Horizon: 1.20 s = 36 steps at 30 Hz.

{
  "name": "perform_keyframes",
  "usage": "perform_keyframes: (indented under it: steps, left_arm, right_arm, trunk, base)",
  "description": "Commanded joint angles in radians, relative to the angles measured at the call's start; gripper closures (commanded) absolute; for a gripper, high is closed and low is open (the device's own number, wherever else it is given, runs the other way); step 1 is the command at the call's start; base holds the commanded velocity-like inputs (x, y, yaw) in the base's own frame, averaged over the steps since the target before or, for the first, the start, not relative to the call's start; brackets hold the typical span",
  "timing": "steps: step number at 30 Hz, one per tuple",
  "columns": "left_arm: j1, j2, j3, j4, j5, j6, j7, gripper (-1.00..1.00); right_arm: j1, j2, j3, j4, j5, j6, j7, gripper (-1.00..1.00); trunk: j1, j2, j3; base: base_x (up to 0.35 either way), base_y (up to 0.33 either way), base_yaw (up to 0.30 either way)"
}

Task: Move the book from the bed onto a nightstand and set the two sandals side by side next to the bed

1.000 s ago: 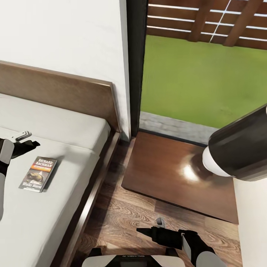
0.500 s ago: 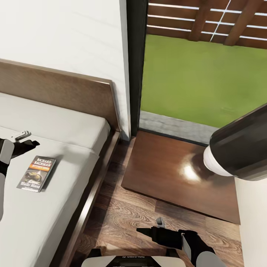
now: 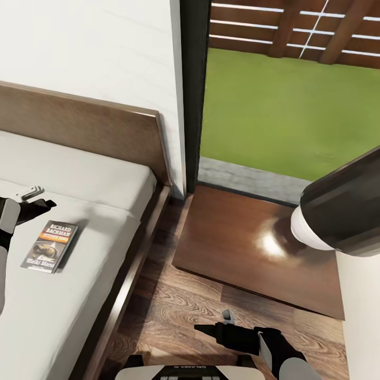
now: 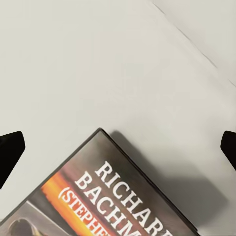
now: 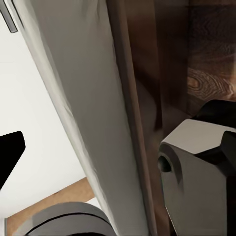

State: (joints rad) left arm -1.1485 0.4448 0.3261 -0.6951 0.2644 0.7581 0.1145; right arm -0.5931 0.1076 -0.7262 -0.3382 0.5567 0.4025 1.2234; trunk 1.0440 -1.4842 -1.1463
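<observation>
The book [image 3: 49, 246] lies flat on the bed's pale mattress [image 3: 79, 179], dark cover with an orange band facing up. My left gripper [image 3: 41, 198] hovers open just beyond the book's top edge, nothing between its fingers. In the left wrist view the book [image 4: 113, 201] lies below the open gripper [image 4: 119, 147], and both dark fingertips [image 4: 10, 152] sit wide apart over the mattress. My right gripper [image 3: 216, 323] hangs open and empty low over the wood floor, in front of the nightstand [image 3: 248, 253]. The sandals are out of view.
A lamp with a black shade [image 3: 348, 206] and a white lower end hangs above the nightstand's right part. The bed's dark frame [image 3: 126, 285] and headboard [image 3: 89, 126] border the mattress. A tall black-framed window [image 3: 192, 95] shows lawn behind. A strip of floor [image 3: 174, 306] separates bed and nightstand.
The whole picture has drifted slightly, so the camera moved a little. The book still lies on the mattress and both grippers hold their poses.
</observation>
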Motion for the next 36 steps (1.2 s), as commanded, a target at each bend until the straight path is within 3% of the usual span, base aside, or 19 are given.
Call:
perform_keyframes:
  steps: [1, 8, 19, 27, 36]
  left_arm:
    - [0.0, 0.0, 0.001, -0.001, 0.011, 0.004, 0.008, -1.0]
    - [0.0, 0.0, 0.0, 0.0, 0.012, 0.004, 0.008, -1.0]
    - [0.001, -0.001, 0.001, 0.0, 0.012, 0.004, 0.008, -1.0]
    - [0.001, -0.001, 0.0, 0.002, 0.013, 0.003, 0.007, -1.0]
    - [0.001, -0.001, 0.0, 0.002, 0.013, 0.003, 0.007, -1.0]
  right_arm:
    - [-0.001, 0.001, -0.008, -0.002, 0.008, 0.01, 0.005, -1.0]
    - [-0.001, 0.001, -0.008, -0.002, 0.008, 0.01, 0.005, -1.0]
    - [-0.001, 0.001, -0.008, -0.002, 0.008, 0.01, 0.005, -1.0]
    - [-0.001, 0.001, -0.008, -0.002, 0.008, 0.01, 0.005, -1.0]
    - [-0.001, 0.001, -0.008, -0.002, 0.008, 0.01, 0.005, -1.0]
  trunk:
    - [0.004, -0.008, -0.004]
    - [0.031, -0.057, -0.026]
    - [0.031, -0.057, -0.026]
    - [0.061, -0.113, -0.051]
    - [0.061, -0.113, -0.051]
  base:
    - [0.0, 0.0, 0.0]
    - [0.0, 0.0, 0.0]
    - [0.0, 0.0, 0.0]
    - [0.0, 0.0, 0.0]
    - [0.0, 0.0, 0.0]
